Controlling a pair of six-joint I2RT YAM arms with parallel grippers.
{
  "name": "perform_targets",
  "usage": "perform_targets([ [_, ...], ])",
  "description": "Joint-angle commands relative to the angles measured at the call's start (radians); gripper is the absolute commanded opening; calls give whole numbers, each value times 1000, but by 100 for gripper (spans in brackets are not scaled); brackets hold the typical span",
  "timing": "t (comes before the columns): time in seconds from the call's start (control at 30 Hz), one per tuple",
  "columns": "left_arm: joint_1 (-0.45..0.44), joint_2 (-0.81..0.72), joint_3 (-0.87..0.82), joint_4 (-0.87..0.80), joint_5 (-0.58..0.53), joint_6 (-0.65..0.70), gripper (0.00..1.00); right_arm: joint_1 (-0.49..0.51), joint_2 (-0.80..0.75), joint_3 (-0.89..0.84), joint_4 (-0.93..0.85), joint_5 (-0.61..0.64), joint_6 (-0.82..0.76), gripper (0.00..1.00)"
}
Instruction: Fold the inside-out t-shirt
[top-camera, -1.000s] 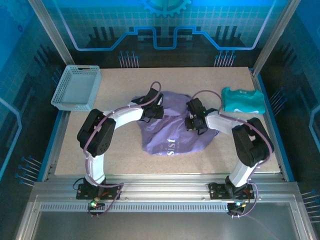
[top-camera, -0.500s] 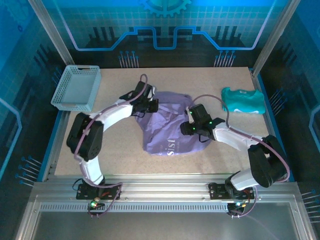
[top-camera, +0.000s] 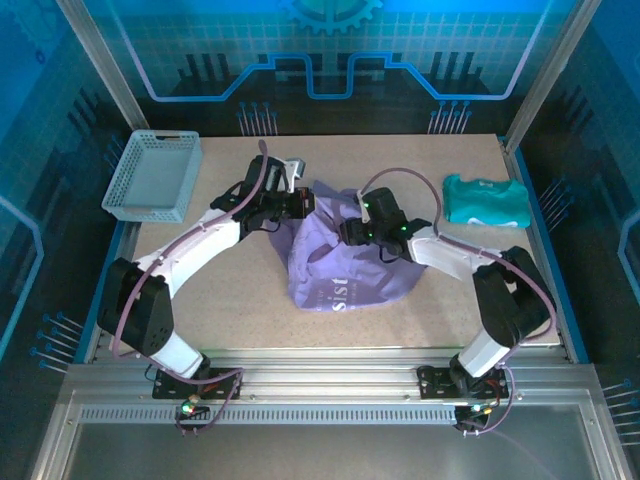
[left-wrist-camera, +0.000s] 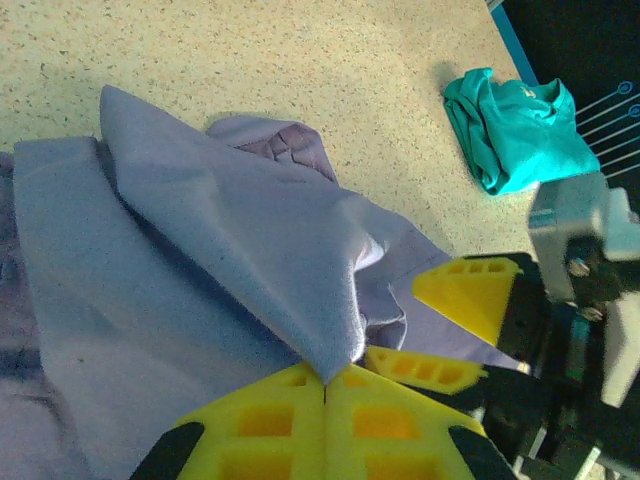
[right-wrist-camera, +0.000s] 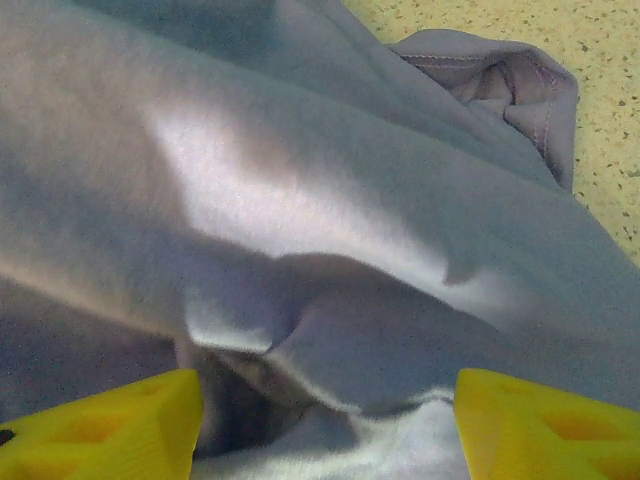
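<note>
- The inside-out t-shirt (top-camera: 345, 265) lies in a rumpled heap at the middle of the bench (top-camera: 240, 290), pale lettering showing near its front hem.
- The left pincer (left-wrist-camera: 325, 385) sits at the shirt's far left edge. Its yellow fingers (left-wrist-camera: 250, 430) are pressed together on a fold of the lavender cloth, which hangs down from them.
- The right pincer (right-wrist-camera: 325, 430) is over the upper middle of the shirt, just beside the left one. Its jaws stand wide apart with bunched cloth lying between them, and nothing is clamped.
- From the left wrist camera, the right pincer's two yellow fingers (left-wrist-camera: 470, 292) are spread above the fabric.
- A teal garment (top-camera: 486, 200) sits folded at the right side of the bench, apart from the shirt.
- A grey mesh basket (top-camera: 140, 213) stands at the far left corner.
</note>
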Motion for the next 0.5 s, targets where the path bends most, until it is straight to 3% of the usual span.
perform_targets([
  [0.0,2,-8,-11,8,29,-6,0,7,66,63,26,15,-37,69],
  [0.2,2,-20,-22,3,26,2,0,2,190,189,11,24,-38,65],
  [0.27,2,-31,-33,-5,9,3,0,-7,212,228,-10,26,-37,49],
  [0.37,5,-55,-51,-33,-86,4,0,-37,186,229,-37,-36,-52,16],
  [0.47,13,-74,-74,-52,-174,5,0,-77,94,151,-34,-182,-50,0],
])
